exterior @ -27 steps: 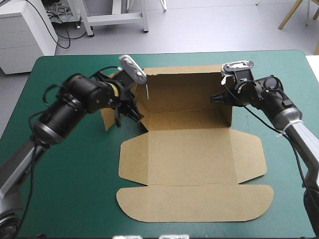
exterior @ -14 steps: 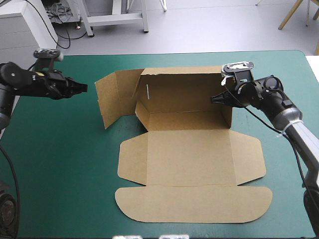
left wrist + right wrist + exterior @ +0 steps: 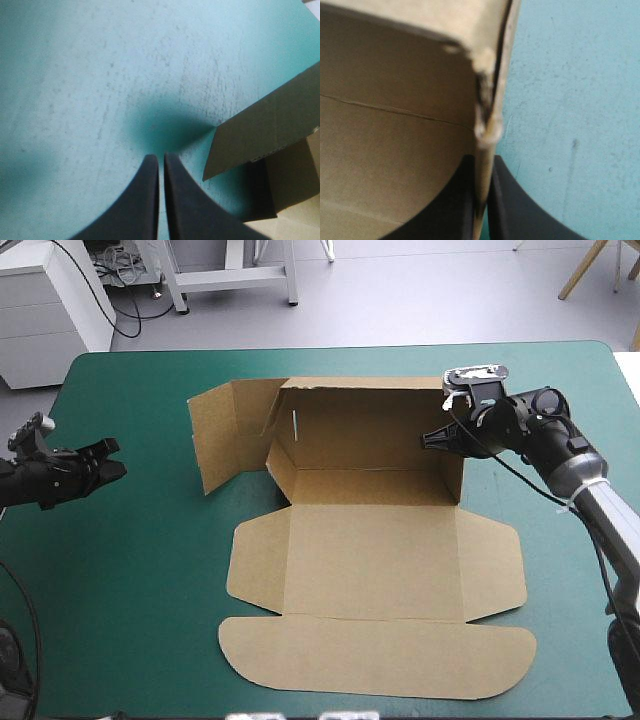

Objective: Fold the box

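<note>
Pinching box (image 3: 370,540) right wall with right gripper (image 3: 481,162) to hold it upright | left gripper (image 3: 161,157) closed, empty, well left of box

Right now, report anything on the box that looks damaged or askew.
On the box, the right wall corner, pinched in the right gripper, looks crushed and frayed, its edge pale and curled. The left end flap splays outward, untucked, while the left gripper sits shut over the teal-green cover.
</note>
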### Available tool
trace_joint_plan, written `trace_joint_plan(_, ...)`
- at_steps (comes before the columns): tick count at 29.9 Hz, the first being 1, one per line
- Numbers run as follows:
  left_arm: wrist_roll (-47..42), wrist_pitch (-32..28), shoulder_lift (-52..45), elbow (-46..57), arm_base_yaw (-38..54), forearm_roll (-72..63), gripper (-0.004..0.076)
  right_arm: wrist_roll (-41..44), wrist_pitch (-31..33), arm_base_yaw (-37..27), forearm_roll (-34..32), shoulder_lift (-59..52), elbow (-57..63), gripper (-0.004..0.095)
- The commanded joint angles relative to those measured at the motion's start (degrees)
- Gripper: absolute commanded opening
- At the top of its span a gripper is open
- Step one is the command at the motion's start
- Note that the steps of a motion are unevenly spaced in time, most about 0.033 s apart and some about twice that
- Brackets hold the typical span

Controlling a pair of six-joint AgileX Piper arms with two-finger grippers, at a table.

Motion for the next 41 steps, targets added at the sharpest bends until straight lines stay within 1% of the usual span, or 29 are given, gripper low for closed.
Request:
trace_joint_plan(1,0.3,-1.4,-2.3,0.3,1.1,-5.1,0.0014,-0.8,4.2,-0.2,0.6,-2.1,-5.6,-0.0014)
trace_joint_plan(2,0.3,-1.4,-2.3,0.3,1.1,-4.9,0.0014,-0.9,7.2,-0.2,0.6,-2.1,-7.3,-0.0014)
trace_joint_plan(5,0.3,-1.4,-2.3,0.3,1.1,-6.3,0.0014,-1.3,12.8,-0.2,0.8,-2.1,-10.5,-0.0014)
trace_joint_plan(10,0.3,-1.4,-2.3,0.3,1.1,-6.9,0.0014,-1.6,19.7,-0.2,2.6,-1.8,-11.2,-0.0014)
trace_joint_plan(11,0.3,-1.4,-2.3,0.3,1.1,-6.9,0.0014,-2.0,20.3,-0.2,3.3,-1.6,-11.0,-0.0014)
trace_joint_plan(14,0.3,-1.4,-2.3,0.3,1.1,-6.9,0.0014,-3.2,20.3,-0.2,6.9,-1.3,-10.1,-0.0014)
trace_joint_plan(16,0.3,-1.4,-2.3,0.3,1.1,-6.9,0.0014,-4.0,20.3,-0.2,7.8,-0.9,-9.0,-0.0014)
trace_joint_plan(23,0.3,-1.2,-2.3,0.3,1.1,-6.9,0.0014,-5.3,20.1,-0.2,7.0,2.5,-6.5,-0.0014)
trace_joint_plan(31,0.3,-2.2,-2.3,0.3,1.1,-6.9,0.0013,-5.3,17.4,-0.2,5.1,10.7,-10.1,-0.0014)
trace_joint_plan(35,0.3,-2.2,-2.3,0.3,1.1,-6.9,0.0013,-5.3,17.1,-0.2,5.1,14.7,-13.2,-0.0011)
trace_joint_plan(37,0.3,-2.3,-2.3,0.3,1.1,-6.9,0.0013,-5.3,17.7,-0.2,5.2,16.1,-15.0,0.0009)
trace_joint_plan(38,0.3,-2.4,-2.3,0.3,1.1,-6.9,0.0013,-5.3,18.1,-0.2,5.3,16.6,-16.0,0.0034)
trace_joint_plan(40,0.3,-2.5,-2.3,0.3,1.1,-6.9,0.0011,-5.3,18.3,-0.2,5.3,17.0,-17.5,0.0111)
trace_joint_plan(41,0.3,-2.5,-2.3,0.3,1.1,-6.9,0.0006,-5.3,18.5,-0.2,5.3,17.0,-18.3,0.0173)
